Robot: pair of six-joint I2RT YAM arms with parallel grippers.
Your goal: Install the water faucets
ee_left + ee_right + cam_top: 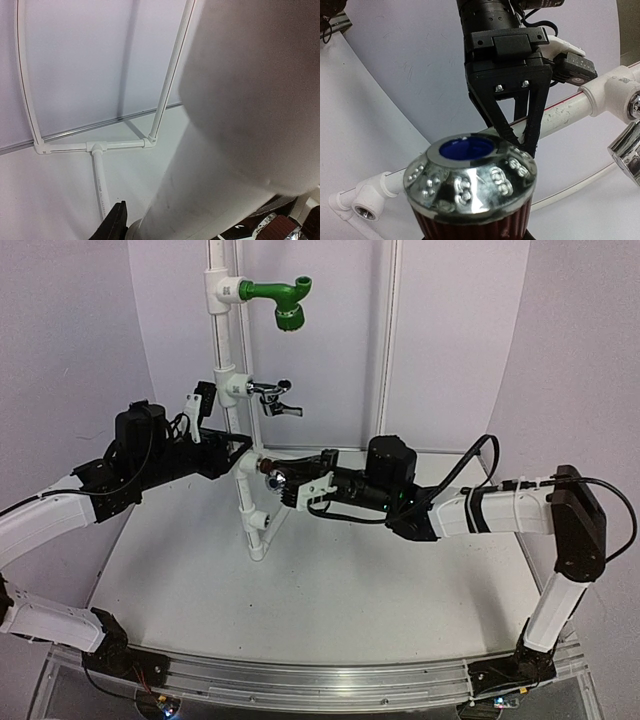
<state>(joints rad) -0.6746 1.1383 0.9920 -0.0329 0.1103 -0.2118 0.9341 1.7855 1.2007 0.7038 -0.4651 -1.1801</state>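
Top view: right fingers (312, 485) clenched on brown faucet (272, 478), just beside tee fitting (248, 468); left fingers (236, 447) clamped round white pipe (220, 335); chrome faucet (275, 398) already mounted above.
Left wrist: blurred pipe (240, 100), white pipe frame beyond.
Right wrist: crowded by knob (470, 175), thread hidden. Could cross-thread if tilted, or twist pipe through left grip.

Shiny metal faucet knob (470, 180), smooth white plastic pipe (565, 107)

The white pipe riser (228, 390) is blocking the middle, the left hand (240, 452) clasping it and the right hand (296, 487) crowding in with the reddish-brown faucet (271, 478). Above, the chrome faucet (272, 395) and green elbow (280, 295) are jutting right. The near counter (340, 590) is lying open.
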